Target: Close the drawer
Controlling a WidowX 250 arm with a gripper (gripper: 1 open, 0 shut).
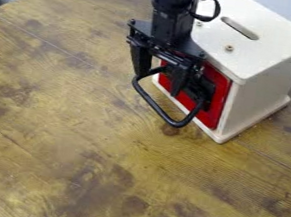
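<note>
Fingers at red drawer front, drawer looks about shut, task near done.
Fingers (pixel 178 89) spread apart, nothing seen gripped, by the black wire loop handle (pixel 153 105); contact can't tell. Red drawer (pixel 216 86) sits in the cream wooden cabinet (pixel 260 60), front roughly flush; any last gap hidden by the arm (pixel 171 18). Left: maybe a small push, then back off. Handle rounded, smooth; cabinet boxy, matte, slotted top; bench (pixel 70 141) brown, blotchy wood grain.

The top edge cuts off the arm (pixel 172 11); the gripper (pixel 162 64) partly hides the red drawer front (pixel 212 93) and its handle (pixel 165 114).
</note>
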